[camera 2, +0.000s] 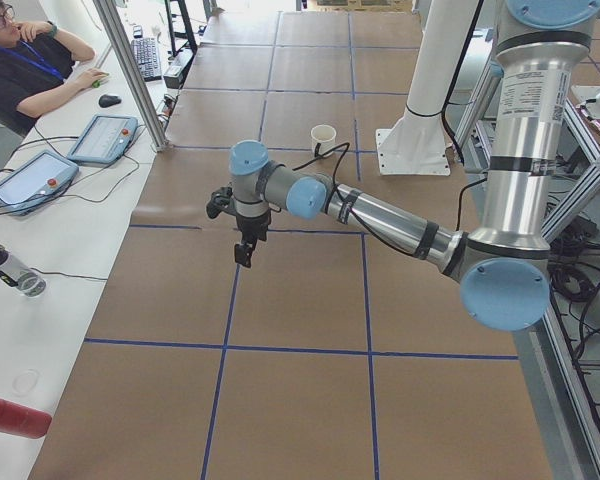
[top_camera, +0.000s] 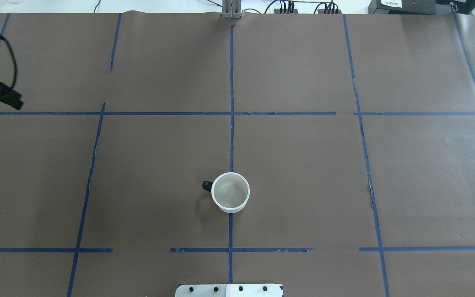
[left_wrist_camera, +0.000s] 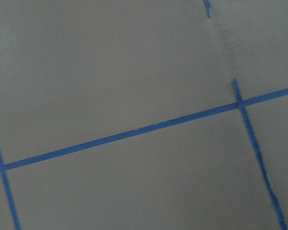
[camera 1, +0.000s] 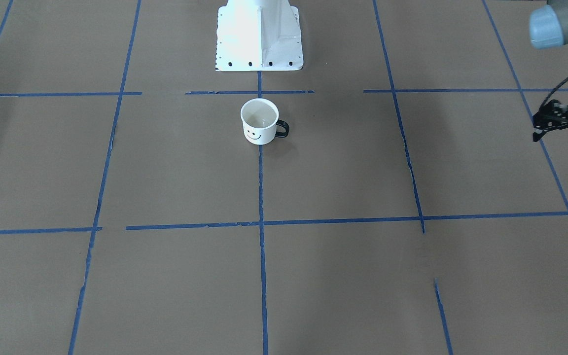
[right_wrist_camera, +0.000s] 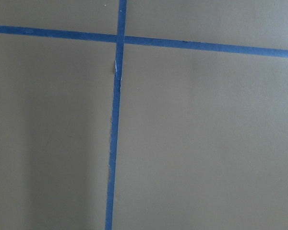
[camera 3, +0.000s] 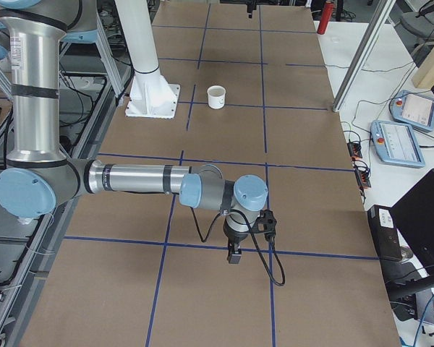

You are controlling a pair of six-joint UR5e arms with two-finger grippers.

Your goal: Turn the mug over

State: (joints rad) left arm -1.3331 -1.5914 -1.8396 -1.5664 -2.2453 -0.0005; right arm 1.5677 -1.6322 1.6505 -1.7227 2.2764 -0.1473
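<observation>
Mug (top_camera: pixel 230 192) stands upright, mouth up, by my base (top_camera: pixel 229 290) on the centre tape line (top_camera: pixel 231 140), well apart from my left pincer (camera 2: pixel 244 250) and right pincer (camera 3: pixel 234 254); can't tell either's opening. Likely light, rigid, slick enamel: I'd pinch the rim wall, else the handle (top_camera: pixel 207 186).

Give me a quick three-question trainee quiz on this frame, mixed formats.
1. True or false: the small white enamel mug with a black smiley face stands upright, mouth up.
2. Its black loop handle points toward the robot's: A) left, B) right, C) base.
3. Fill in: the mug sits on a ____ tape line.
Key: 1 true; 2 A; 3 blue.
</observation>
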